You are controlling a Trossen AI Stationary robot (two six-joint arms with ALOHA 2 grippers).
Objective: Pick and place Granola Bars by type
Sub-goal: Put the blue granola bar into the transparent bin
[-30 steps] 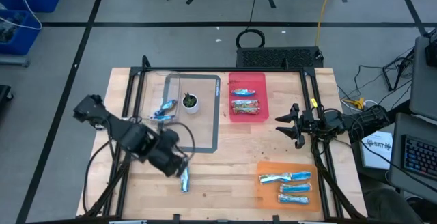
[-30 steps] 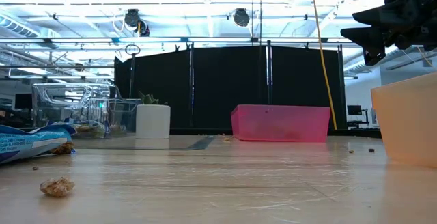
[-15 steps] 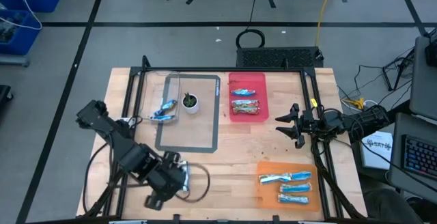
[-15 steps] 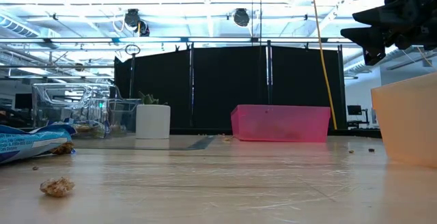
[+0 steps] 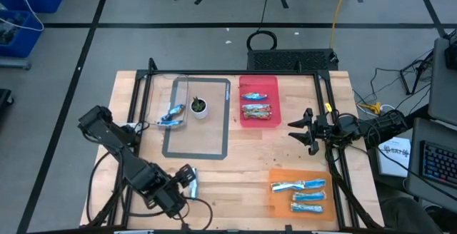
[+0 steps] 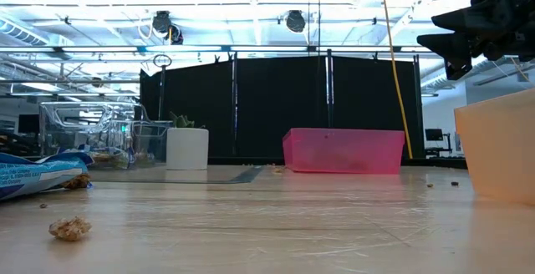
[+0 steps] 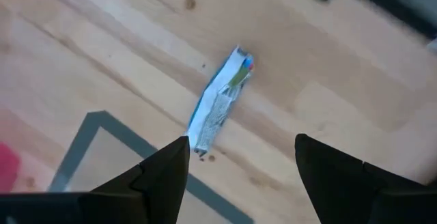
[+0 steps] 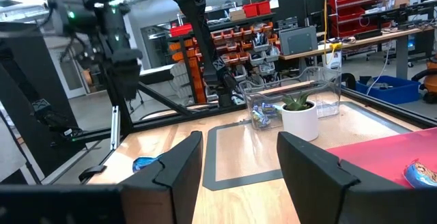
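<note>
One blue-and-silver granola bar [image 5: 192, 187] lies flat on the wood near the table's near edge; it also shows in the left wrist view [image 7: 220, 101] and the low view [image 6: 38, 174]. My left gripper [image 5: 186, 179] [image 7: 239, 166] hovers open just short of that bar, touching nothing. Several blue bars [image 5: 303, 191] lie in the orange tray [image 5: 275, 197]. A blue bar and brownish-gold bars [image 5: 257, 110] lie in the pink tray [image 5: 244, 118]. Two more blue bars sit in the clear container. My right gripper [image 5: 303, 130] [image 8: 239, 162] waits open above the table's right side.
A small potted plant [image 5: 198, 106] stands beside the clear container [image 5: 180, 84] on a grey taped rectangle [image 5: 227, 120]. Crumbs [image 6: 70, 227] lie on the wood near the bar. Bare wood stretches between the taped rectangle and the orange tray.
My left arm has swung back toward the table's near edge, and its gripper has turned about and now points almost straight down. The blue bar near the near edge has stayed where it was. My right arm has kept still.
</note>
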